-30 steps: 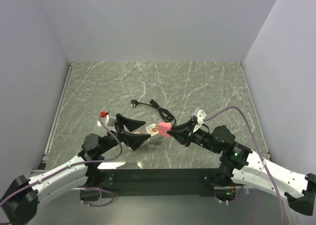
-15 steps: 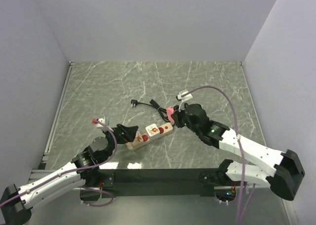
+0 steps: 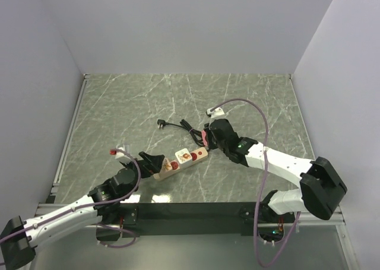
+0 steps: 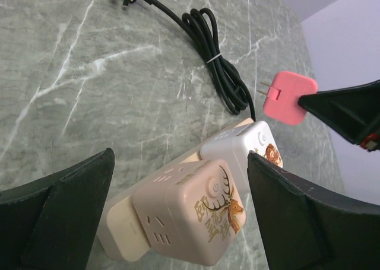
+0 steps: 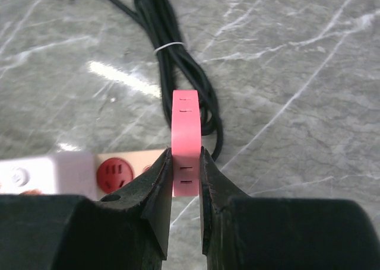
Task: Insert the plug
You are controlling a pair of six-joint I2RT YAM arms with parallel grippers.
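Jaws of the right gripper [image 5: 186,163] are pinched tight on the pink plug [image 5: 186,133]. The plug stands edge-on between the fingers, with most of its body sticking out past the tips. In the left wrist view its two prongs [image 4: 261,89] point away from the fingers, roughly level rather than downward.

The plug hangs in the air just past the far end of the strip [image 3: 181,159]. It is near the red socket [image 5: 113,174] but not over it, and the coiled cord [image 5: 172,62] lies on the table [image 3: 249,104] beyond.

The left gripper [image 4: 178,163] stands wide open and holds nothing. Its fingers flank the strip's near end, where a beige adapter [image 4: 190,216] is plugged in; a white one [image 4: 243,148] sits at the strip's middle. I cannot tell whether either finger touches the strip.

The step in hand looks like the approach: the plug is gripped and carried but not yet lined up. The next move would need the prongs tipped down and squared to the red socket's slots, then a straight push. The strip lies loose, so it may skid or tilt unless the left jaws close on it first.
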